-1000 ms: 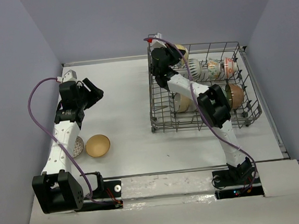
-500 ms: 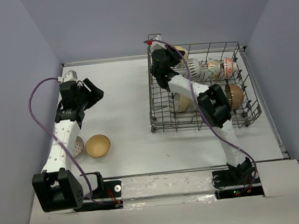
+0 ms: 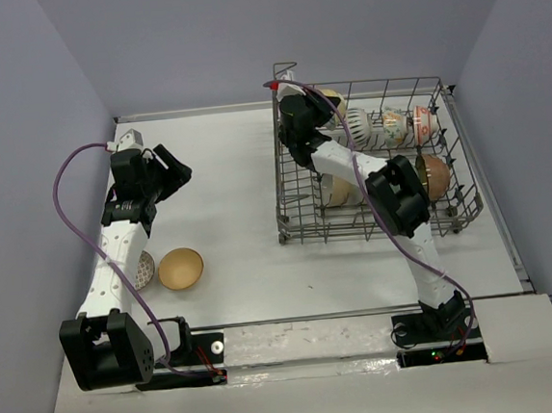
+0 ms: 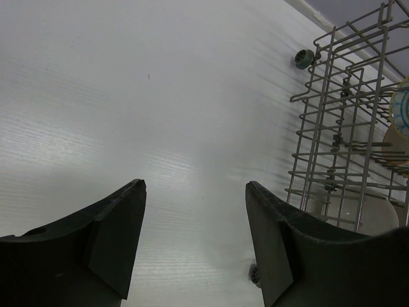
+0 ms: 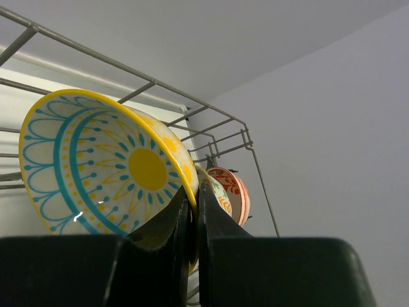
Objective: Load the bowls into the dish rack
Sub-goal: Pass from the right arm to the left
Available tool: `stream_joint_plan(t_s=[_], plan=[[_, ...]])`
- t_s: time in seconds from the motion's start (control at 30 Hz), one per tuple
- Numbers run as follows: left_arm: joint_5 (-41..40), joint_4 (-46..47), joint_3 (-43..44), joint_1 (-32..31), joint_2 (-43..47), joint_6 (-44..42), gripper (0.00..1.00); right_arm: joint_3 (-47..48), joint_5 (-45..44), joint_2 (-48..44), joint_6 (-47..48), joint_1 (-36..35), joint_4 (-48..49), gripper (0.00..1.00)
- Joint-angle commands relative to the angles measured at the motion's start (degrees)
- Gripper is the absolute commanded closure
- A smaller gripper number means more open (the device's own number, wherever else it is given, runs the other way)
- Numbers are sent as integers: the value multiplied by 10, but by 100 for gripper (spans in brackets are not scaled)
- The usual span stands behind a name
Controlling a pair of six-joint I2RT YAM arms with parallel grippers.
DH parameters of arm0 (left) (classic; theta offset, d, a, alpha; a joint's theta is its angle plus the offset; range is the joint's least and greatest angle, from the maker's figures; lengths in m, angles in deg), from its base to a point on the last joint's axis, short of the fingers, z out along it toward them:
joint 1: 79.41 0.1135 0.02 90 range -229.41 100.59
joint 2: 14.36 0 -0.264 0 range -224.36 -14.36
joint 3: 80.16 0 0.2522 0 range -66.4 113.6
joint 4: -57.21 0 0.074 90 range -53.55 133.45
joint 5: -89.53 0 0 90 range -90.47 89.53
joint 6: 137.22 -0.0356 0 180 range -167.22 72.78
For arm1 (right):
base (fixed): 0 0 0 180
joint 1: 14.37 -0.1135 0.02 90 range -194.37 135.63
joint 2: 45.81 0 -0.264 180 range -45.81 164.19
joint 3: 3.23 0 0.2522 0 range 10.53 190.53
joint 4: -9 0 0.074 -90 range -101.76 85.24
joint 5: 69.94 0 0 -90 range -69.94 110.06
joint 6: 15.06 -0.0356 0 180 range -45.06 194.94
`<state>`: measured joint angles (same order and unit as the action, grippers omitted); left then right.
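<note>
Bowls outside: tan bowl [image 3: 181,269] and patterned bowl [image 3: 144,268], partly under the left arm, sit on the table [image 3: 234,171], well left of the dish rack [image 3: 355,228].
Left gripper [image 4: 195,185]: released, empty, left of the rack.
Right gripper [image 5: 193,192]: clenched on the yellow-and-blue bowl [image 5: 102,153] rim, in the rack's far-left corner.
Red-orange bowl [image 5: 231,192]: on edge, at the right end of the same row.

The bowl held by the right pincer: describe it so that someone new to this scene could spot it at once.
Find the grey wire dish rack on the right of the table, then its far left corner, where the right pincer is shut on the rim of a bowl. Only that bowl has a yellow centre ringed with blue loops; its neighbour on the right is white with grey stripes.
</note>
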<state>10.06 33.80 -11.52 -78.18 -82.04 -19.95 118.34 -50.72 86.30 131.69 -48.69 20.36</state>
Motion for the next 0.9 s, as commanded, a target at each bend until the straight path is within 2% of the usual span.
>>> stream_joint_plan(t_s=[0.0,0.27,0.77,0.87], plan=[[6,13,1,3,1,-7,27,-37,-11,12,31,-9,-96,99],[6,13,1,3,0,-8,27,6,-18,-20,-1,-9,-95,99],[7,17,5,0,2,-9,27,56,-7,-181,-103,-9,-96,99],[15,17,14,-7,6,-11,27,66,9,-219,-155,-9,-144,99]])
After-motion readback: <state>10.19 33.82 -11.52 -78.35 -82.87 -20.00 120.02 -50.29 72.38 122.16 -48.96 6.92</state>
